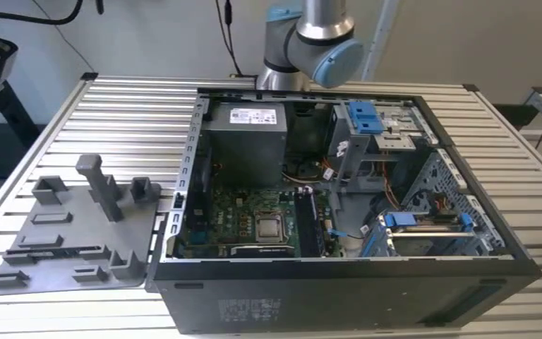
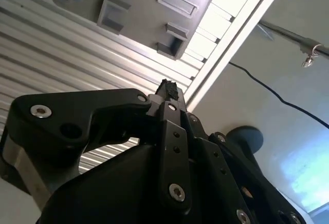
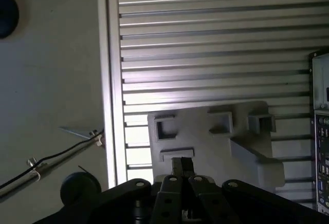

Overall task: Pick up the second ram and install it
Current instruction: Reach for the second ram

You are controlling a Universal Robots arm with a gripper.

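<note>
Exterior view: second ram (image 1: pixel 54 251) flat in gray tray (image 1: pixel 82 233); open computer case (image 1: pixel 346 289) alongside; end effector (image 3: pixel 182 162) fingers together, empty

Soft even light is filling the exterior view; the computer case (image 1: pixel 346 300) interior is sitting dim. Glare is blowing out table slats (image 3: pixel 136 131) in both wrist views; gripper (image 2: pixel 167 88) is reading near-black.
</note>
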